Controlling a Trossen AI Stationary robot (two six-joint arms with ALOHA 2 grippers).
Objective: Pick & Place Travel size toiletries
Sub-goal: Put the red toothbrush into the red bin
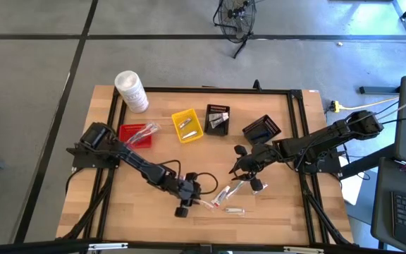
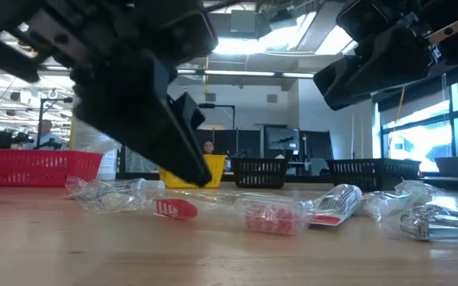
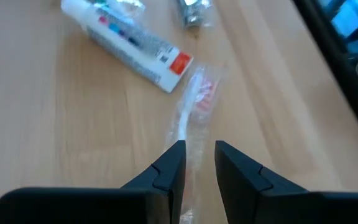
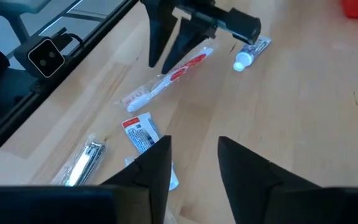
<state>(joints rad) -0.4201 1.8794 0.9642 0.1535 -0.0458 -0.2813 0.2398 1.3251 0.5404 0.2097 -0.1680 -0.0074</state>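
Note:
A clear-wrapped toothbrush (image 3: 194, 102) (image 4: 173, 76) with a white handle and a red grip lies flat on the table near its near edge (image 1: 208, 203) (image 2: 213, 210). My left gripper (image 3: 199, 155) (image 1: 191, 199) (image 4: 166, 61) stands right over its handle, fingers pointing down with a narrow gap between them. A white mini tube (image 3: 129, 38) (image 4: 140, 134) (image 1: 224, 193) and a silvery wrapped item (image 4: 82, 163) (image 3: 191, 12) lie beside it. My right gripper (image 4: 194, 155) (image 1: 240, 171) hovers open above those two and touches nothing. My left gripper comes from above, slanting down, with its fingers (image 3: 173, 158) across the toothbrush's handle (image 3: 183, 134). The wrapper shows in the gap and the handle runs under one fingertip. The toothbrush lies on the table. Whether the fingers touch it I cannot tell.
Toward the far edge stand a red basket (image 1: 127, 132), a yellow one (image 1: 187, 125) and two black ones (image 1: 217, 118) (image 1: 261, 129), some with wrapped items inside, and a big white tub (image 1: 131, 90). Another small tube (image 4: 247, 56) and a sachet (image 1: 235, 210) lie near the toothbrush.

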